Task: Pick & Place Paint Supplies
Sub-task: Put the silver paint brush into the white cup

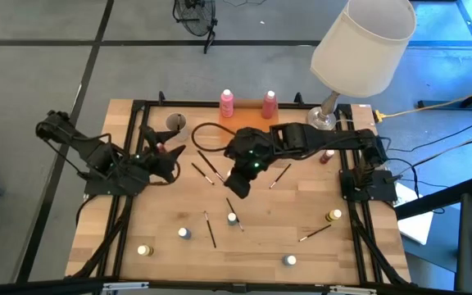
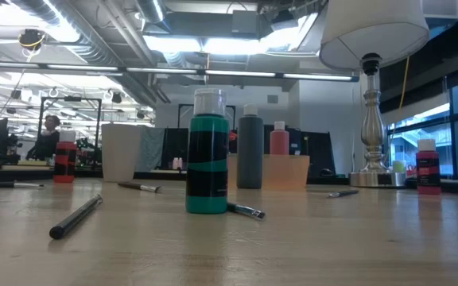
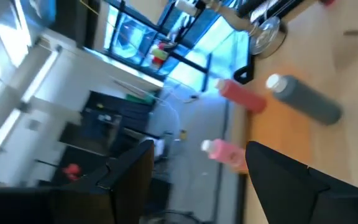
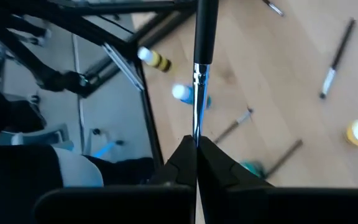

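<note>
Paint brush (image 4: 199, 81), thin dark handle w/ metal ferrule, is pinched in the right gripper (image 4: 196, 146), fingers clenched tight on its bristle end, above tabletop (image 1: 260, 262) centre. Other slim brushes (image 1: 210, 229) lie scattered on the pale wood grain at 6 o'clock, among small round pots (image 1: 184, 233). Two pink white-capped bottles (image 1: 227, 102) stand at 12 o'clock by the flat orange tray (image 1: 248, 116). Left gripper (image 1: 170, 161) at 9 o'clock, fingers spread wide, holding nothing. Smooth grey bottle (image 3: 306, 99) lies in left wrist view.
</note>
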